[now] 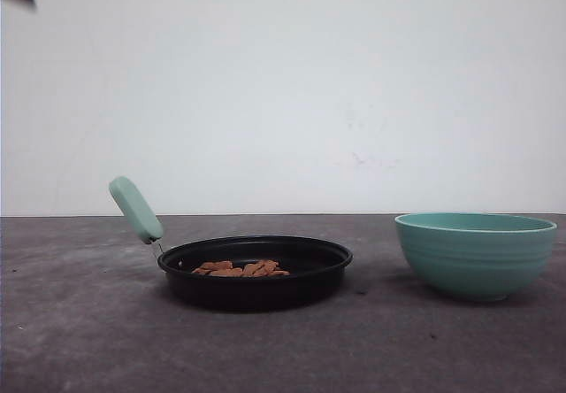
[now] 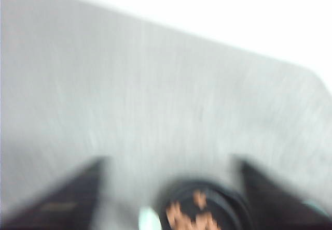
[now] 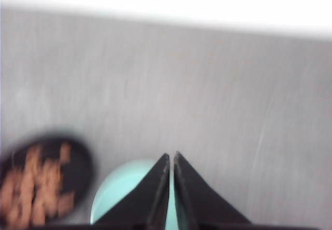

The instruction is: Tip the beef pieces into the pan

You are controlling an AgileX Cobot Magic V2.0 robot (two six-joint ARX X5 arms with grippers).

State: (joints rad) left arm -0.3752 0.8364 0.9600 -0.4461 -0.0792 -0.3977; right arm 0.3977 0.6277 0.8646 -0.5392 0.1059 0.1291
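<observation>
Right pincer (image 3: 170,160): tips pressed together, holding nothing, above bowl (image 1: 476,253); left pincer (image 2: 168,188): spread, empty, above pan (image 1: 255,271). Beef pieces (image 1: 240,268): inside pan, so pouring appears finished. Bowl stands upright beside pan, apart.

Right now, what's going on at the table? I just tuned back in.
Nothing is being held. The beef pieces already lie in the black pan, and the teal bowl stands apart to its right. The left gripper is open above the pan, its view blurred. The right gripper is shut on nothing, above the bowl. The pour looks done.
</observation>
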